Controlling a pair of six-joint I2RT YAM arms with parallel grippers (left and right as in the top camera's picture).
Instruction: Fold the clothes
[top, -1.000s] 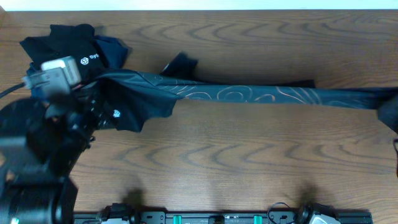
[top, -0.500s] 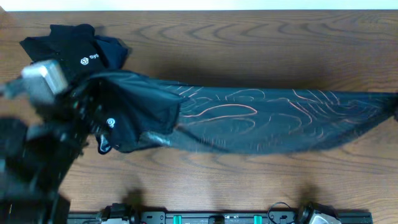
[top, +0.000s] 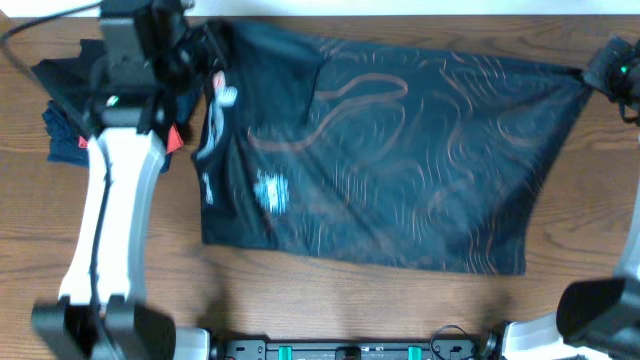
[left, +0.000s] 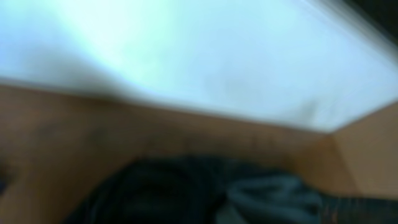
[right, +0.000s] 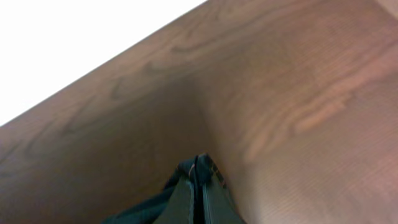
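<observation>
Desk: brown wood-grain desk (top: 350, 300), with a white strip beyond its far edge and a black rail along the near side.
Jersey: large black sports jersey of thin shiny fabric with fine copper contour lines (top: 400, 160). It is spread wide over the desk's middle and far half, with white lettering near its left side.
Right jaws: my right gripper (right: 200, 173) is pinched tight on a small fold at the jersey's far right corner.
Left jaws: my left gripper (top: 200, 50) sits at the far left corner, where the cloth runs up to it. That wrist view is a blur, but those jaws are closed.
Pile: heap of dark and coral-red garments (top: 60, 110), to the left of the jersey and not my job.
Handling: I judge it light, limp and slippery. It is likely to slide and ripple rather than hold a crease.
Hold: corners or hems, pinching a doubled fold so the slick cloth cannot slip out.
</observation>
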